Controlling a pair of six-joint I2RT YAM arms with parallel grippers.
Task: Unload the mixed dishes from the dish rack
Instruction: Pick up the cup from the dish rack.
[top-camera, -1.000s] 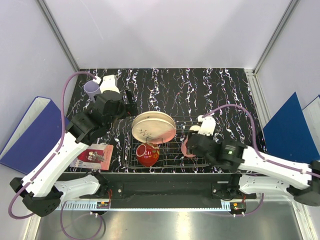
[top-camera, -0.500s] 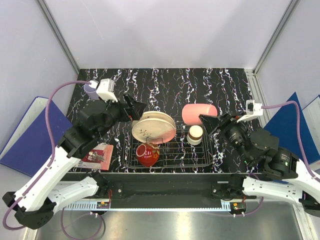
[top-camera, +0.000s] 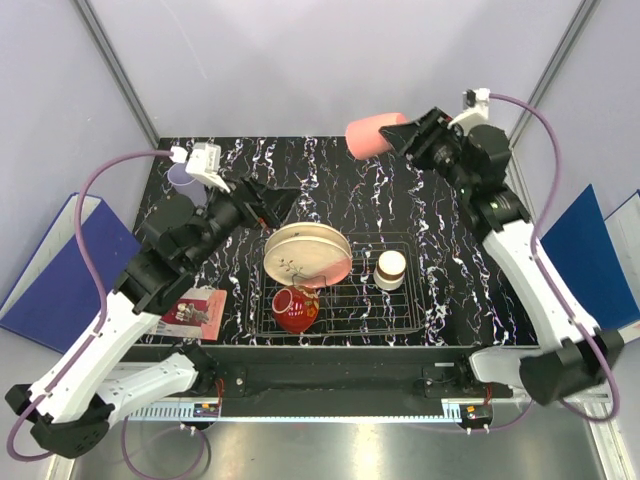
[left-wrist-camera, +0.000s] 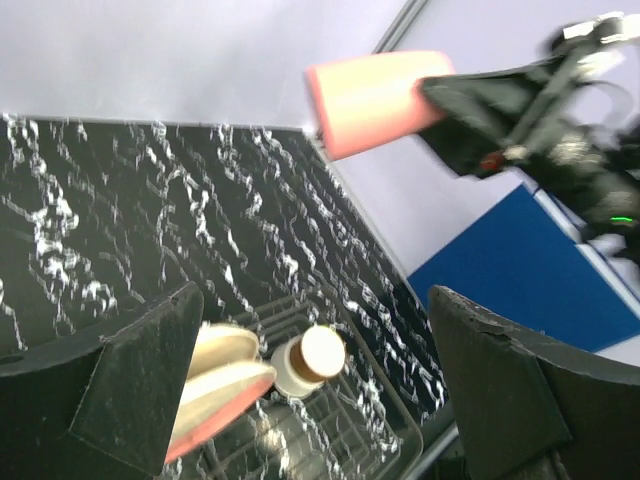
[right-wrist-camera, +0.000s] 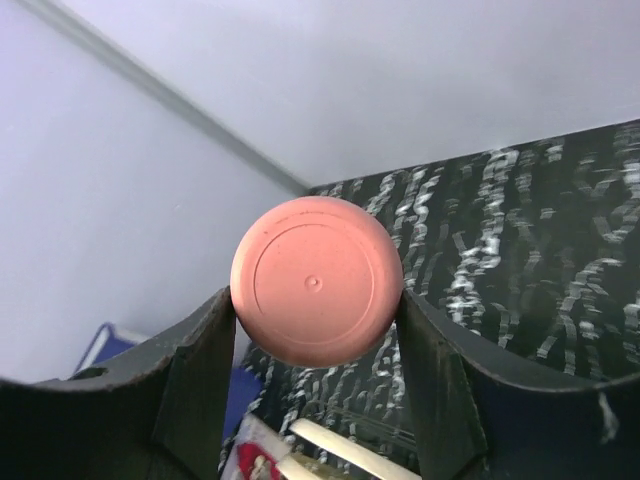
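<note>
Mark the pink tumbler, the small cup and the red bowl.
pink tumbler (right-wrist-camera: 316, 283): right wrist view, on its round end face.
small cup (top-camera: 390, 266): top view, on its cream top.
red bowl (top-camera: 297, 311): top view, on its red body.

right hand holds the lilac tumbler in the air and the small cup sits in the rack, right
Wrong colour: the right hand holds the pink tumbler, not a lilac one; the right wrist view shows it. It is in the air, and the small cup sits in the rack.
</note>
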